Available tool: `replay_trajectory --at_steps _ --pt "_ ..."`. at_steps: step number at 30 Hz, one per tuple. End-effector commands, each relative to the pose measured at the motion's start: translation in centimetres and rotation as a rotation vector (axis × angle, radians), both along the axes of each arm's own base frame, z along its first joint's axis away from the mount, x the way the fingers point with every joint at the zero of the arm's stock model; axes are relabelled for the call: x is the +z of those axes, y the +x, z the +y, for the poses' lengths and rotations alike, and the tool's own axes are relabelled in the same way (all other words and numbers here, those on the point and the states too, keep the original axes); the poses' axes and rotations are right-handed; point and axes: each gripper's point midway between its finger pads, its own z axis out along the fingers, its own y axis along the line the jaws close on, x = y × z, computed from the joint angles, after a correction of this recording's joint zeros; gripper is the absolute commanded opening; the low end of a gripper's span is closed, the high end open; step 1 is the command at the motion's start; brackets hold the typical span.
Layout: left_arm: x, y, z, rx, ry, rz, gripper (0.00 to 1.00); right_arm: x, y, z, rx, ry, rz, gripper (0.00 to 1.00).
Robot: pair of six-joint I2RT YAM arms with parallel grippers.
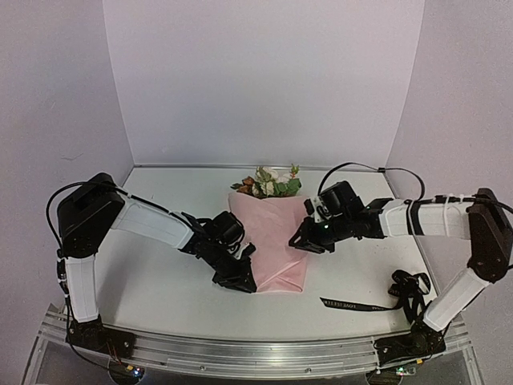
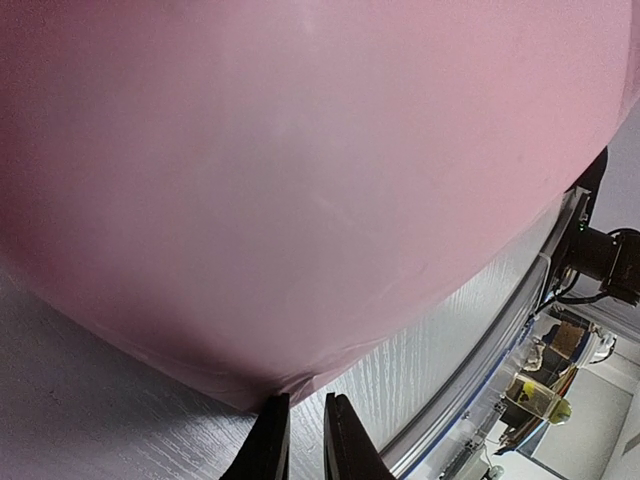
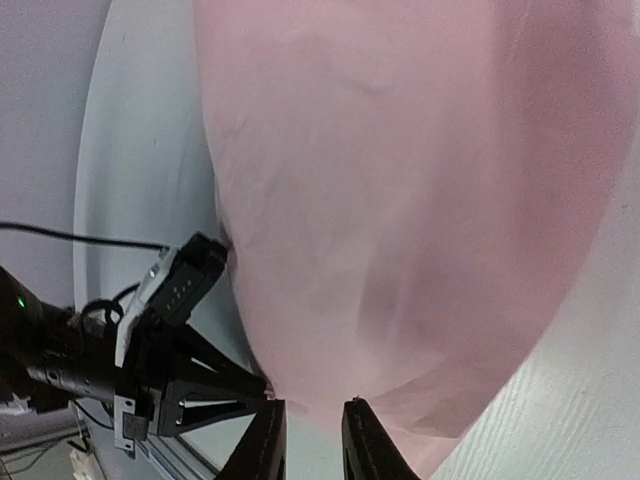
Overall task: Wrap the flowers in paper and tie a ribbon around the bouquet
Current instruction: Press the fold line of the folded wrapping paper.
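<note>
The bouquet lies in the middle of the table. Its flowers (image 1: 270,182) stick out at the far end of the pale-pink paper (image 1: 276,241) wrapped round the stems. My left gripper (image 1: 244,282) sits at the paper's near left corner. In the left wrist view its jaws (image 2: 305,398) stand a narrow gap apart, and the paper (image 2: 300,180) ends at one fingertip with bare table showing in the gap. My right gripper (image 1: 303,239) is at the cone's right edge. Its jaws (image 3: 312,403) are open, with the paper (image 3: 400,200) just beyond the tips. The black ribbon (image 1: 357,305) lies at the near right.
An aluminium rail (image 1: 240,353) runs along the near table edge. The black ribbon's end bunches beside the right arm's base. White walls close the table at the back and both sides. The left arm's wrist (image 3: 170,300) shows in the right wrist view.
</note>
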Motion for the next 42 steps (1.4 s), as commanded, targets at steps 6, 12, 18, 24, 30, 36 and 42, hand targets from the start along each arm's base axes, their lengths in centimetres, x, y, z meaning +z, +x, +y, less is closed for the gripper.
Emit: replay_trajectory --at_steps 6,12,18,24,30,36,42 --pt "-1.0 0.1 0.3 -0.008 0.065 -0.008 0.14 -3.8 -1.3 6.4 0.027 0.104 0.099 0.13" --pt "-0.6 0.2 0.2 -0.009 0.061 -0.013 0.14 -5.6 -2.1 6.5 0.018 0.077 0.103 0.12" --pt "-0.1 0.3 -0.1 -0.01 0.049 -0.017 0.14 -6.7 -3.4 6.0 0.022 0.059 0.109 0.12" --pt "0.8 0.6 -0.6 -0.01 0.024 -0.024 0.14 -8.2 -4.0 5.2 0.01 0.04 0.125 0.12" --pt "3.4 2.1 -1.4 0.016 -0.057 -0.059 0.18 -8.7 -3.9 5.2 0.008 0.029 0.125 0.12" --pt "3.5 3.8 -1.2 0.064 -0.123 -0.04 0.19 -9.3 -4.0 5.1 0.005 0.018 0.136 0.12" --pt "2.6 4.9 -1.2 0.093 -0.148 -0.013 0.19 -9.7 -4.1 5.0 0.004 0.012 0.144 0.12"
